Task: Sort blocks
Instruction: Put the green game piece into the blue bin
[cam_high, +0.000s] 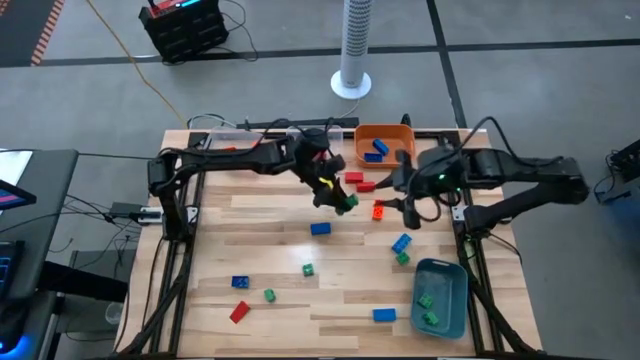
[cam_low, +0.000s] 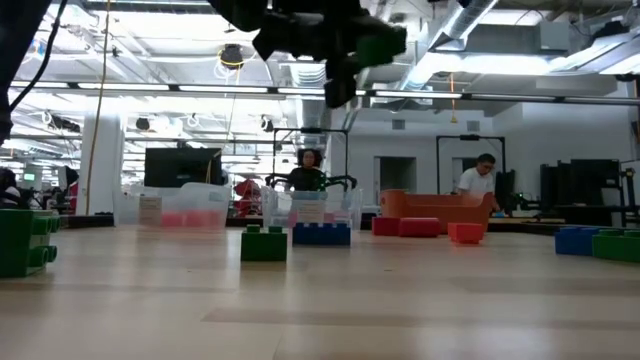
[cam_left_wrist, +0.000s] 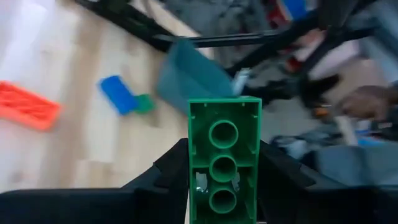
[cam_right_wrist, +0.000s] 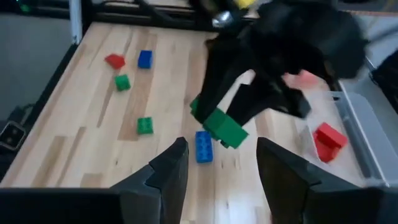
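left gripper: fingers clamping a green block lengthwise, block poking out past the fingertips, hollow underside facing the wrist camera; whole thing hanging clear above the counter
right gripper: fingers standing apart, nothing between them, hovering just beside the left fingers and looking straight at the held block
green block, other views: showing under the left fingers in the high view, up near the top of the low view, and ahead of the right fingers
loose blocks: lying scattered on the counter below and around both sets of fingers, e.g. a blue block beneath the left fingers, a red block well away from them
bins: blue-grey bin already holding greens, sitting well beyond the left fingertips; orange bin holding blues, behind the right fingers
step: judging as holding green out for the right gripper to take
risk, slip: fingers are pinching smooth side walls only, so a fast swing could be twisting the block loose over the counter
risk, collision: both arms are crowding the same spot; left fingers could be knocking the right fingers at the handover
risk, missort: early release could be dropping it among the loose blocks
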